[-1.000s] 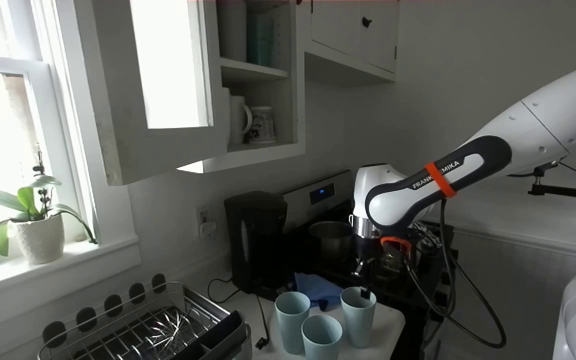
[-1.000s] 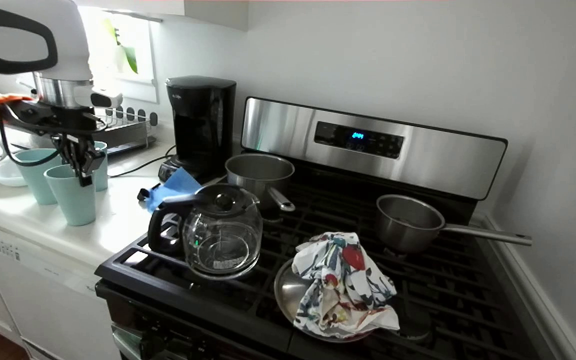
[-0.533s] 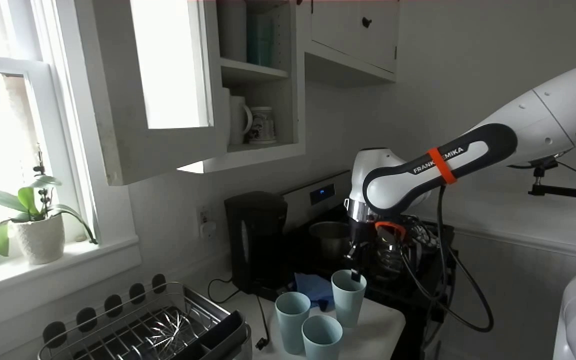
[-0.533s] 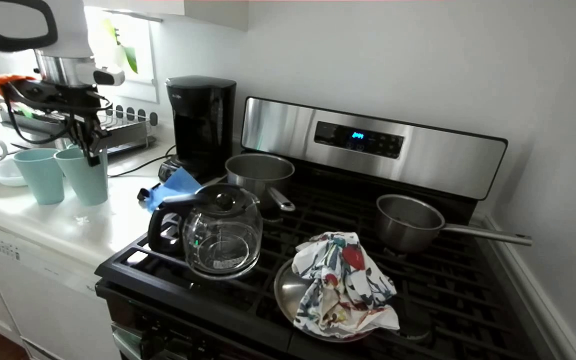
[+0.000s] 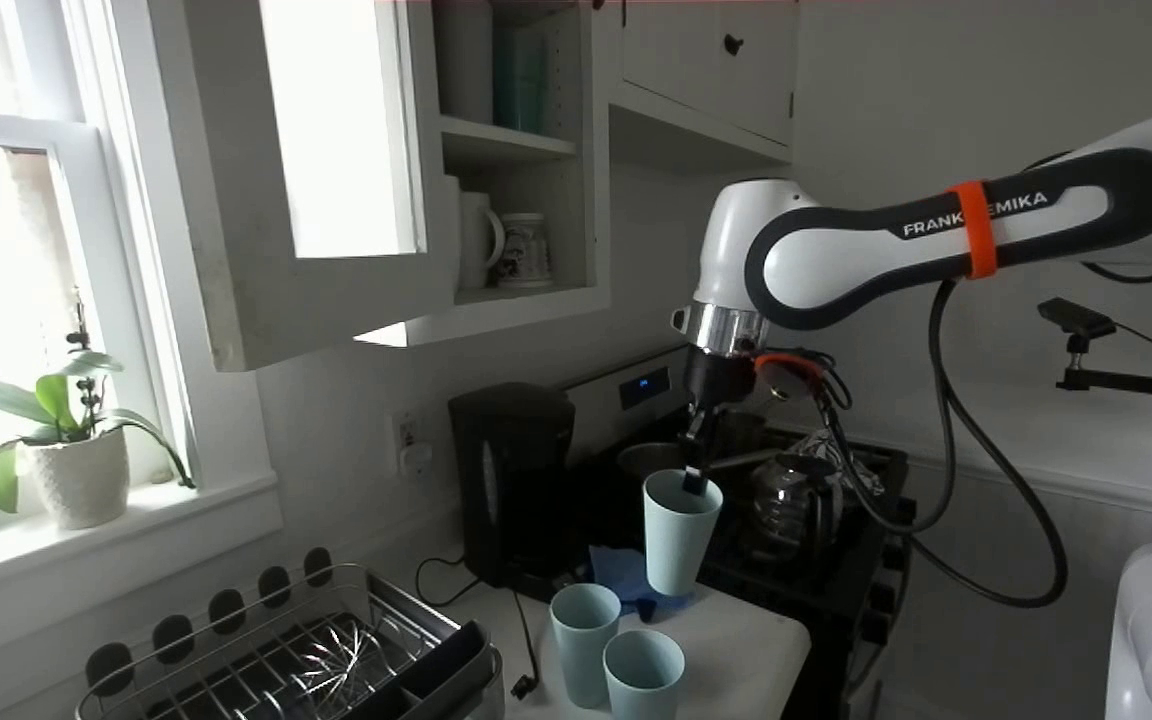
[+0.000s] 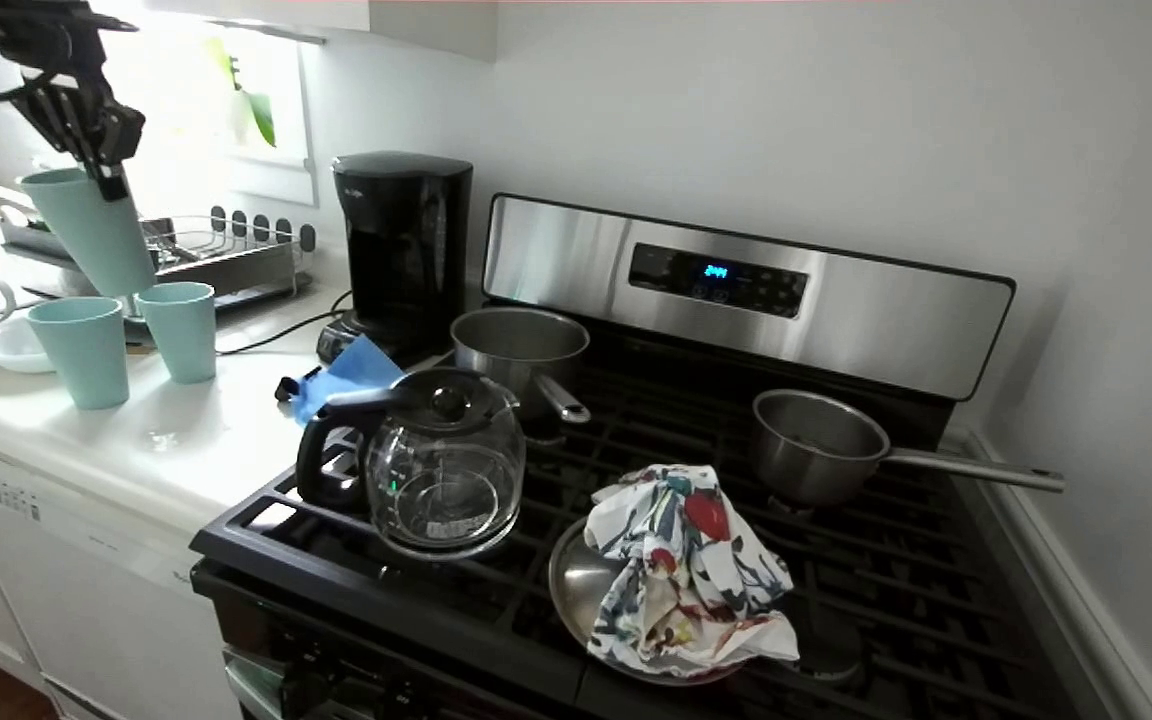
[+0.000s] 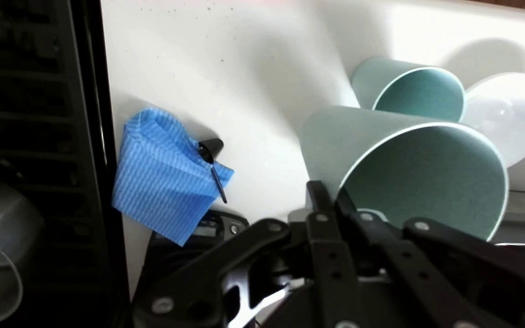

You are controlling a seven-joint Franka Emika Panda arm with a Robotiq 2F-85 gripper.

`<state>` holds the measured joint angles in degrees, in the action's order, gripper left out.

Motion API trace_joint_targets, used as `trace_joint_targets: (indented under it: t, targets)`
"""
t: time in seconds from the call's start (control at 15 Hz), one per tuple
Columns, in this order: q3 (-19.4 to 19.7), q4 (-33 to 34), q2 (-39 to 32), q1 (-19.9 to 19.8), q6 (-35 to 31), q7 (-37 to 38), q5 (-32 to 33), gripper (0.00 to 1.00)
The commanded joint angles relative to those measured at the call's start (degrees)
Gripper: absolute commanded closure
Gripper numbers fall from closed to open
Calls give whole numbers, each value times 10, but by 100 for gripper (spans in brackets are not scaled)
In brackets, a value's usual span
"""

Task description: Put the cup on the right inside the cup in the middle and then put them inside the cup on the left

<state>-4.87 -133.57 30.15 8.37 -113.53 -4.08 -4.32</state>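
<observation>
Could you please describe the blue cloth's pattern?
The cloth has fine lighter stripes, clearest in the wrist view.

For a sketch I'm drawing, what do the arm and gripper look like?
The arm is white with black trim, an orange band and white lettering, FRANK and EMIKA visible. Past a silver ring comes a black gripper; its slim fingers carry round, screw-like metal spots. A dark cable loops outside.

Free counter [image 6: 236,410] beside standing cups [image 6: 81,358]

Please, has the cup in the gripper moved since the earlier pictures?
Yes, upward: in an exterior view, the cup has risen off the counter.
</observation>
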Motion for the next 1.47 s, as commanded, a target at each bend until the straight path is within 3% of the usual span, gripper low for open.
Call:
trace_joint_targets:
  t: [0.0, 0.47, 1.07, 1.2, 1.27, 1.4]
  targets:
    - [-4, 46, -27, 27, 16, -29, -25, 99]
    - [-4, 84, -105, 54, 50, -66, -78, 99]
    - [-21, 107, -177, 48, 63, -80, -73, 99]
    - [-24, 110, -188, 47, 59, -83, -71, 88]
    - [-25, 112, -193, 47, 57, -82, -70, 68]
    - [-27, 117, -202, 45, 53, -79, -65, 59]
